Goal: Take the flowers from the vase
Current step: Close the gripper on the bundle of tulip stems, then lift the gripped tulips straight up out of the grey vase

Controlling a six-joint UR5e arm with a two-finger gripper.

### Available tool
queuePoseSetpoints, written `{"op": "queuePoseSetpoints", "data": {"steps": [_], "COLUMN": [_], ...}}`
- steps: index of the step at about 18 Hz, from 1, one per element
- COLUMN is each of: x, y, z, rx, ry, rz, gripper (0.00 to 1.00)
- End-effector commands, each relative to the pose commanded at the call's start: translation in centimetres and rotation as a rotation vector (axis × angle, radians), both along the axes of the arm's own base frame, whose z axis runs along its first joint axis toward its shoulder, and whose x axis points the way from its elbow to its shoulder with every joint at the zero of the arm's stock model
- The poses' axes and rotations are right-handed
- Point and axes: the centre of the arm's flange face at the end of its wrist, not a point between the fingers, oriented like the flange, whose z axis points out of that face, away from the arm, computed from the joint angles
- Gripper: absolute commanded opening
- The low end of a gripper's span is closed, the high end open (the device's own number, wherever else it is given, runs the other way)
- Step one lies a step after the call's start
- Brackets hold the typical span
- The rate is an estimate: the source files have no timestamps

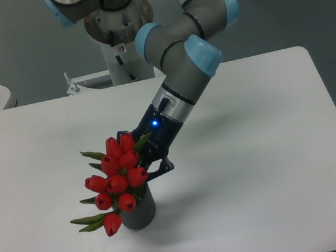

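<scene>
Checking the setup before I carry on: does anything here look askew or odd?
The flowers lean left out of the vase instead of standing straight, one bud drooping low beside its wall. The claw sits behind the bunch. The vase stands upright.

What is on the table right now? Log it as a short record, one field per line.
flowers: red tulip bunch with green leaves, leaning left, stems down inside the vase
vase: dark grey ribbed cylinder, upright on the white table
tool: at the bunch from the right, just above the vase mouth; fingers mostly hidden behind the blooms
grip: cannot tell whether the tool is closed on the stems
arm: reaches down from the base at the table's far edge, blue light lit near the wrist
task state: flowers not yet out of the vase
</scene>
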Motion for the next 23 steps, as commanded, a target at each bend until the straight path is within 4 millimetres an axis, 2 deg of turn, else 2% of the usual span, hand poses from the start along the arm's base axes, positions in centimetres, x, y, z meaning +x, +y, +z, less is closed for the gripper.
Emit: {"op": "queuePoseSetpoints", "data": {"steps": [7,12,18,23], "x": [0.8,0.3,-1.5,-1.7], "y": [-0.7,-0.5,-0.6,-1.2], "z": [3.5,5.1,8.9,11.3], "rx": [0.011,0.037,0.071,0.103], "ry": [-0.015,-0.038,-0.071,-0.076], "rz": [0.048,0.065,0.125,0.143], "gripper": [0.29,0.29,0.29,0.29]}}
